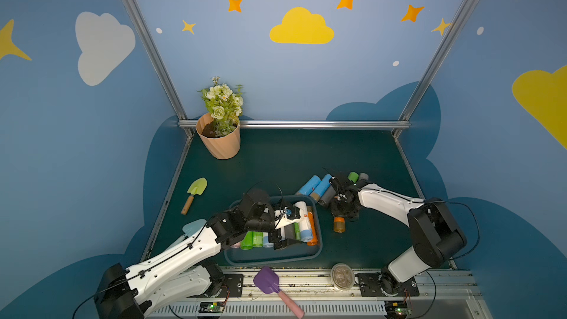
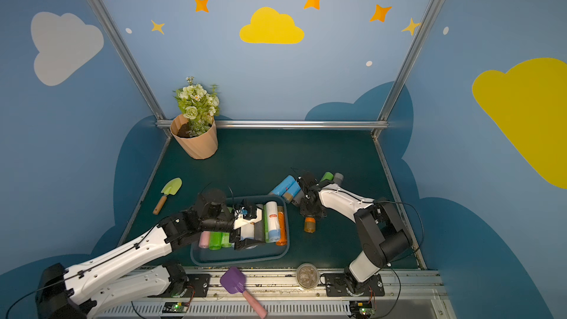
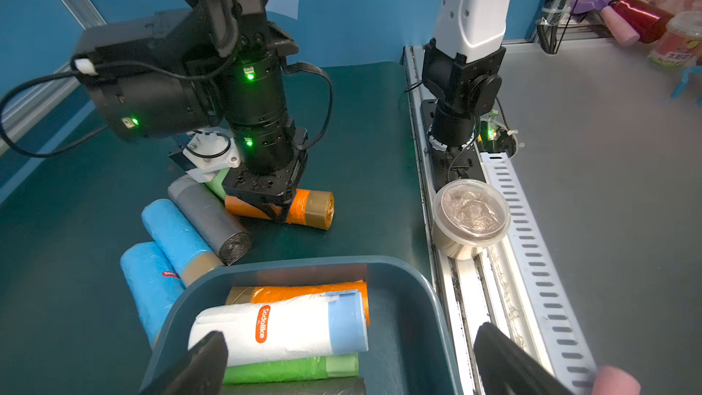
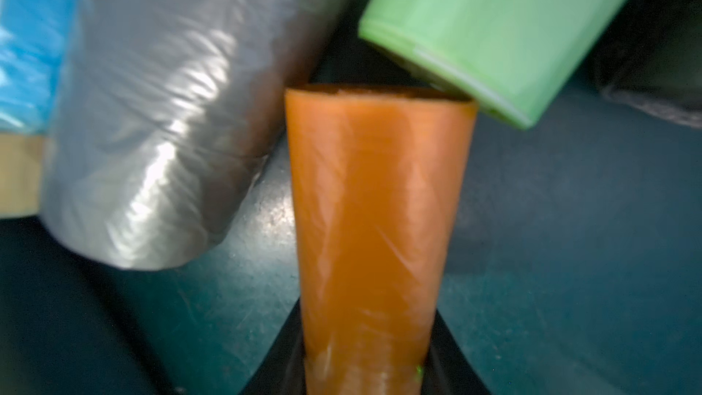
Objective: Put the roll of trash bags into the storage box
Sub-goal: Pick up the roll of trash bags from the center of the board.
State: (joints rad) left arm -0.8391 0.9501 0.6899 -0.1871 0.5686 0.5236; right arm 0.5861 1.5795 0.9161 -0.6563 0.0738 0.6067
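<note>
An orange roll of trash bags (image 1: pixel 339 225) (image 3: pixel 311 205) (image 4: pixel 376 203) lies on the green table, right of the storage box. My right gripper (image 1: pixel 341 216) (image 4: pixel 366 355) points down over it, its black fingers (image 4: pixel 448 351) pressed against both sides of the roll. The storage box (image 1: pixel 276 260) (image 2: pixel 239 260) (image 3: pixel 429 298) is a dark blue-grey bin holding several rolls, among them a white one with a blue end (image 3: pixel 273 330). My left gripper (image 1: pixel 293 227) (image 3: pixel 351 336) hovers wide open over those rolls and holds nothing.
Two blue rolls (image 1: pixel 316 185), a grey roll (image 1: pixel 326 196) and a green roll (image 1: pixel 352 177) lie close behind the right gripper. A peach flowerpot (image 1: pixel 219 141) stands back left, with a green trowel (image 1: pixel 194 193) nearer. A purple scoop (image 1: pixel 270 280) and clear tub (image 1: pixel 342 276) sit on the front rail.
</note>
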